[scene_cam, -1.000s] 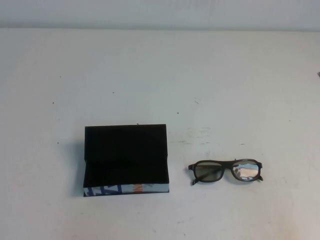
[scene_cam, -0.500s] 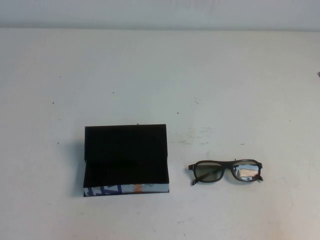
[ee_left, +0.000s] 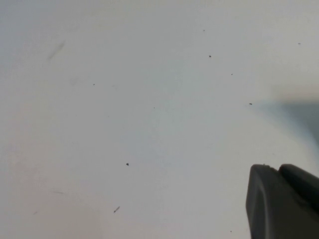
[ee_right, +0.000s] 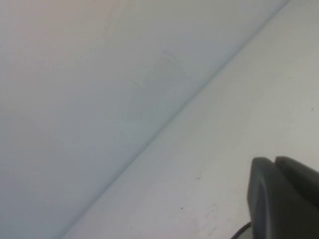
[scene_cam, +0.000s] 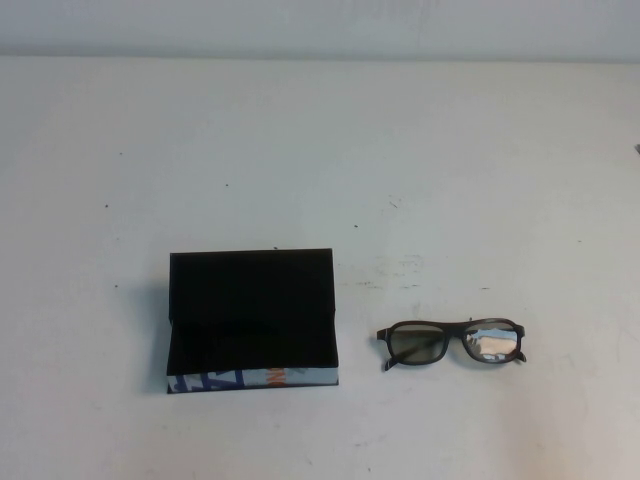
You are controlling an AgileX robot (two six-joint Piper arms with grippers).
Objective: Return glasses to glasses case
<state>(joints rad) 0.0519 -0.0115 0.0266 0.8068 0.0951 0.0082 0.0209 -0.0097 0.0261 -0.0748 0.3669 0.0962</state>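
Observation:
The glasses case (scene_cam: 252, 318) lies open on the white table (scene_cam: 320, 150), left of centre, its black lid standing up at the back and its blue, white and orange patterned side facing front. The glasses (scene_cam: 452, 343) lie on the table to its right, apart from it, lenses facing front. Neither arm shows in the high view. My left gripper (ee_left: 275, 170) hangs over bare table with its fingers pressed together and empty. My right gripper (ee_right: 273, 162) is also shut and empty, above the table far from the back wall.
The back wall (scene_cam: 320, 25) meets the table along the far edge and also fills much of the right wrist view (ee_right: 99, 74). A thin dark curved edge (ee_right: 241, 231) shows beside the right gripper; I cannot tell what it is.

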